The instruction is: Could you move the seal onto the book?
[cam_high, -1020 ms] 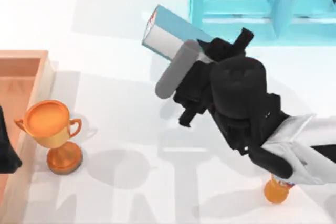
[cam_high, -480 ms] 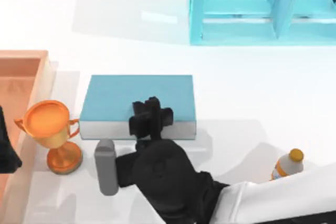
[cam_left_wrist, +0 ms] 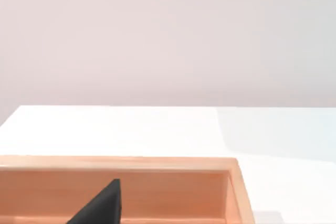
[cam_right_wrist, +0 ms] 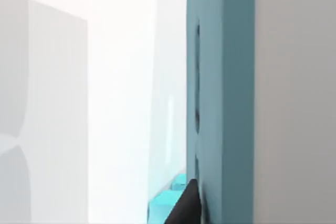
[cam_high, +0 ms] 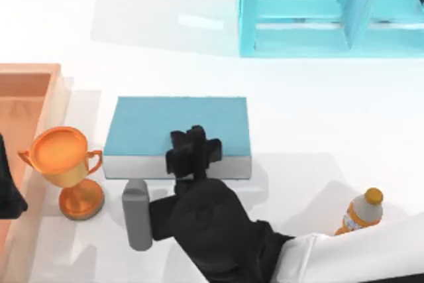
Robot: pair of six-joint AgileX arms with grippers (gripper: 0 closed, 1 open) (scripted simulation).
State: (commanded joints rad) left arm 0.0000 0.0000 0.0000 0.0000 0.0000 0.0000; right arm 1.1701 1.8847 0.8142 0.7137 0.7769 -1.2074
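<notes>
Right gripper [cam_high: 193,152] clamped on book [cam_high: 175,124] near edge | counter [cam_high: 132,44] white, plain wall | book flat, long axis left-right.

a: what's the bench [cam_high: 165,38] like?

b: plain white, smooth, with soft grey shadows falling across the near half.

a: any furniture on it?

b: a light-blue shelf [cam_high: 331,11] stands at the far edge, right of centre, with upright dividers and open compartments. a pale wooden tray [cam_high: 30,97] sits at the left edge, its rim raised.

a: and behind?

b: a bare wall [cam_left_wrist: 168,35], pinkish-grey, meeting the far edge of the bench in a straight line.

a: the light?

b: even and diffuse, from above; a brighter patch lies on the bench left of the shelf.
</notes>
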